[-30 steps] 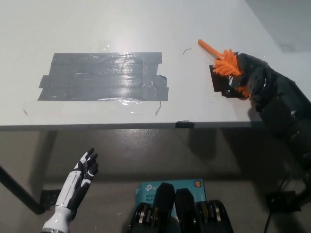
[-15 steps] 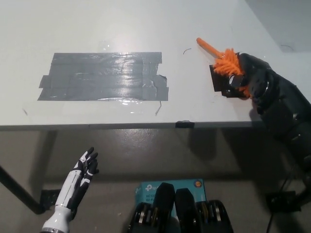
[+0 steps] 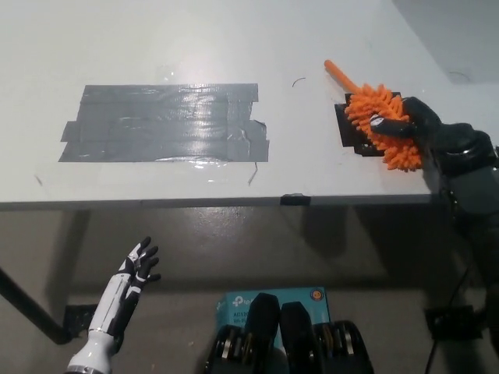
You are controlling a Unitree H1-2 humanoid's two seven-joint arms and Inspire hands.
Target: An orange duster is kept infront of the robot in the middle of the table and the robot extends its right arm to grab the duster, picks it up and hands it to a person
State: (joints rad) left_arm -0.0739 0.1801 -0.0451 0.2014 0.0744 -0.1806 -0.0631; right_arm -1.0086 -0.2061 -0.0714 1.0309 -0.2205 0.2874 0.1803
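Observation:
The orange duster point(image 3: 373, 111) lies on the white table point(image 3: 234, 47) near its right edge, with its fluffy head over a black patch point(image 3: 348, 129) and its thin orange handle point(image 3: 340, 75) pointing up and to the left. My black right hand point(image 3: 411, 121) comes in from the right and lies on the fluffy head, fingers point(image 3: 384, 123) curled over it. Part of the duster's head is hidden under the hand. My white left hand point(image 3: 134, 270) hangs open at the lower left, below the table's front edge.
A wide patch of grey tape point(image 3: 164, 122) covers the table's middle left. A small black clip point(image 3: 295, 199) sits on the front edge. A blue box point(image 3: 238, 305) lies on the floor under the table.
My right hand has drawn back toward the right, uncovering much more of the duster's fluffy head. The duster has shifted slightly right with it. My left hand stays put.

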